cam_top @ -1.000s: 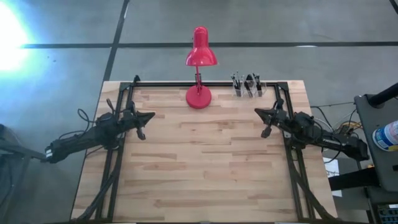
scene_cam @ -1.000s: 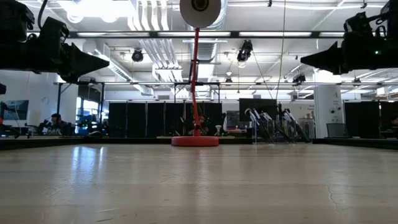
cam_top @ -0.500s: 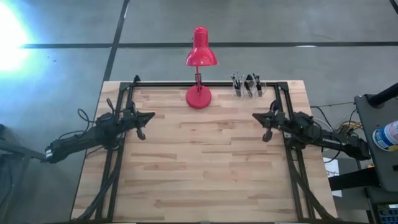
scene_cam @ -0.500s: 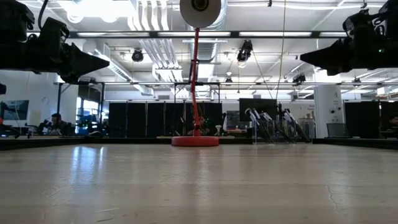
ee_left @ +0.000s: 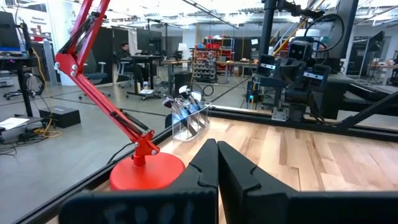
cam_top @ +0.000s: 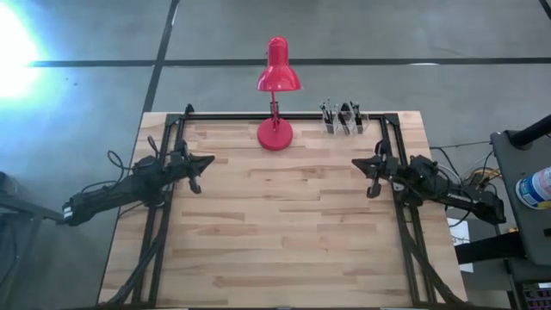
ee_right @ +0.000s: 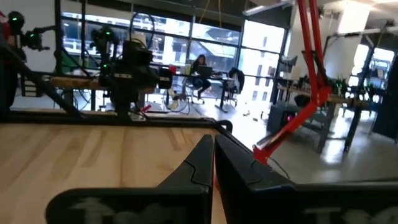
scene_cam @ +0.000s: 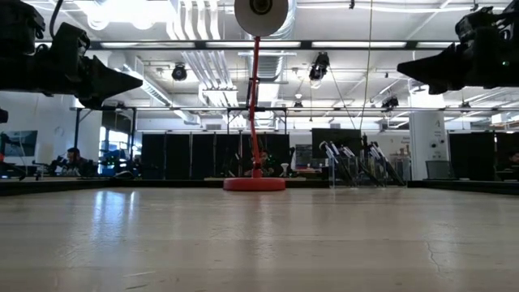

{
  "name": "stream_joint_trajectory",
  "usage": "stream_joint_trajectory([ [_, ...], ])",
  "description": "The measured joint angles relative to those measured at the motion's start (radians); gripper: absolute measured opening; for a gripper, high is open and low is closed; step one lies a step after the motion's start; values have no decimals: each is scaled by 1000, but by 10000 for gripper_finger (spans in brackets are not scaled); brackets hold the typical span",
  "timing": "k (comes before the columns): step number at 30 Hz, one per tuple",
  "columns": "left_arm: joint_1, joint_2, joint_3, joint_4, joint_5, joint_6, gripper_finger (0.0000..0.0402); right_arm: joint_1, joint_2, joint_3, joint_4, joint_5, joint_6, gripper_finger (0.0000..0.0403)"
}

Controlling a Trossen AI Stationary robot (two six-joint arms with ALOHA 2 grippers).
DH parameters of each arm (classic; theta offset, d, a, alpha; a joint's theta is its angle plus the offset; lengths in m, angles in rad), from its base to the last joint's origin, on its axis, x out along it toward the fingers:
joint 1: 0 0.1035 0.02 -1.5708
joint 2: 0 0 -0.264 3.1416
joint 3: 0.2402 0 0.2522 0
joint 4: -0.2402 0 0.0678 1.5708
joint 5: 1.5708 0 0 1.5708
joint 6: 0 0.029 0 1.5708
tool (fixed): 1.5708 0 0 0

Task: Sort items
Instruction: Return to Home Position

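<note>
The brushes (cam_top: 343,118) stand upright in a clear holder at the table's far edge, right of the red lamp; they also show as brushes (scene_cam: 353,162) in the low view and brushes (ee_left: 185,107) in the left wrist view. My left gripper (cam_top: 207,161) hovers shut above the table's left side, pointing right. My right gripper (cam_top: 359,162) hovers shut above the right side, pointing left, nearer the holder. In its own wrist view each gripper, left (ee_left: 217,163) and right (ee_right: 213,160), shows its fingers closed together. Neither touches anything.
A red desk lamp (cam_top: 276,103) stands on its round base at the middle of the far edge. Black arm frames (cam_top: 164,198) run along both table sides. The wooden tabletop (cam_top: 284,232) lies bare between the arms. People sit in the room beyond.
My right gripper has shifted slightly: it moved a little toward the table's left, then back toward the right. It has stayed shut. The left arm and the brushes have kept still.
</note>
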Motion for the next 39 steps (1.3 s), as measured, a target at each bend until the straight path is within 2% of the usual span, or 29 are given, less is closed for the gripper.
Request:
stream_joint_trajectory([
  [3, 0, 5, 0, 0, 0, 0, 0, 0, -2, 0, -3, 18, 12, 8],
  [7, 0, 5, 0, 0, -1, 0, 0, 0, 4, 0, -40, 107, -45, 8],
  [10, 0, 6, 0, 0, -1, 0, 0, 0, 11, 0, -86, 148, -9, 8],
  [16, 0, 8, 0, 0, -5, 0, 0, 0, 27, 0, -99, 144, 74, 8],
  [39, 0, 8, 0, 0, -4, 0, 0, 0, 32, 0, -99, 142, 69, 9],
])
